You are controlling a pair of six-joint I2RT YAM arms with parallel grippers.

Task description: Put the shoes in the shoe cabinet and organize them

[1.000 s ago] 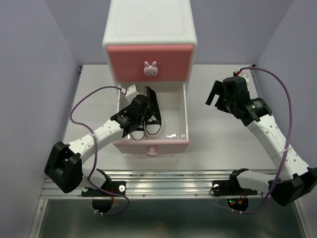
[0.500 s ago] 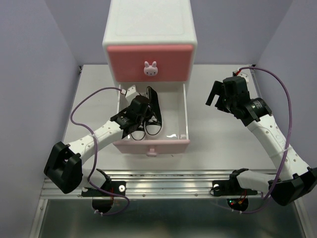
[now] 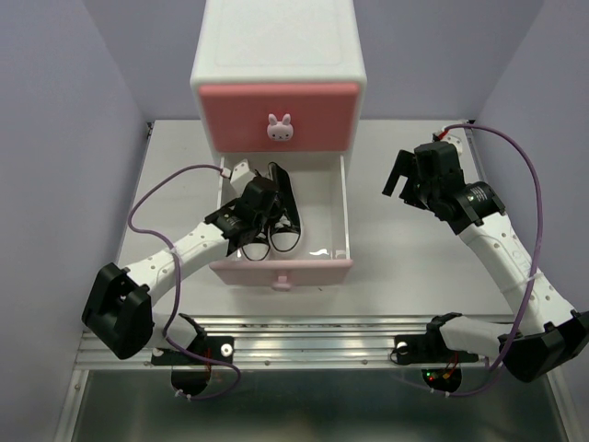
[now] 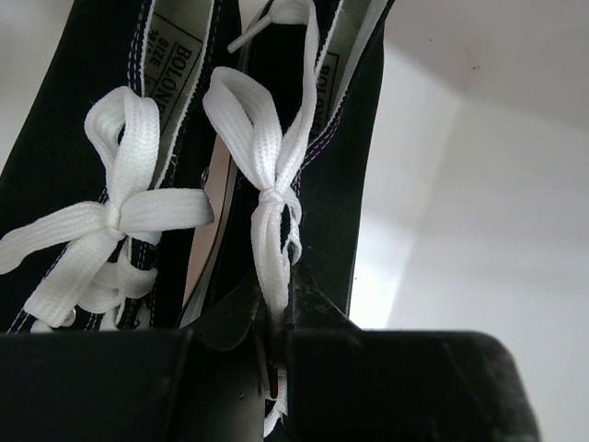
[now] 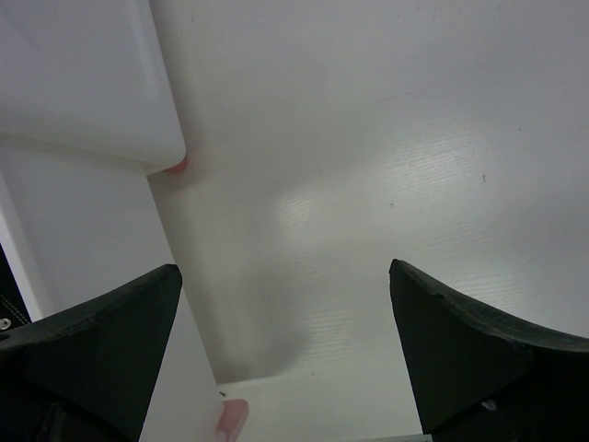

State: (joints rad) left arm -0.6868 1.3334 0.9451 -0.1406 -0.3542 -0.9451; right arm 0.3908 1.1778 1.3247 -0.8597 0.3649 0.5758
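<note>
The white shoe cabinet [image 3: 276, 55] has its darker pink upper drawer shut and its paler lower drawer [image 3: 343, 207] pulled out. Two black shoes lie side by side in the drawer, one on the left [image 3: 255, 245] and one on the right [image 3: 286, 221]. My left gripper [image 3: 255, 210] reaches into the drawer over them. In the left wrist view it [image 4: 276, 345] is shut on the white lace [image 4: 267, 230] of the right-hand black shoe [image 4: 345, 166]; the other shoe [image 4: 55, 138] lies beside it. My right gripper [image 3: 409, 177] is open and empty above the table, right of the drawer. No orange shoes show.
The right wrist view shows bare table [image 5: 386, 138], the cabinet's corner with a pink foot [image 5: 178, 166], and the drawer's side wall [image 5: 83, 239]. The right half of the drawer floor [image 3: 322, 212] is bare. Purple cables loop off both arms.
The left wrist and its cable have shifted very slightly left. The shoes, the drawer and the right arm have not moved.
</note>
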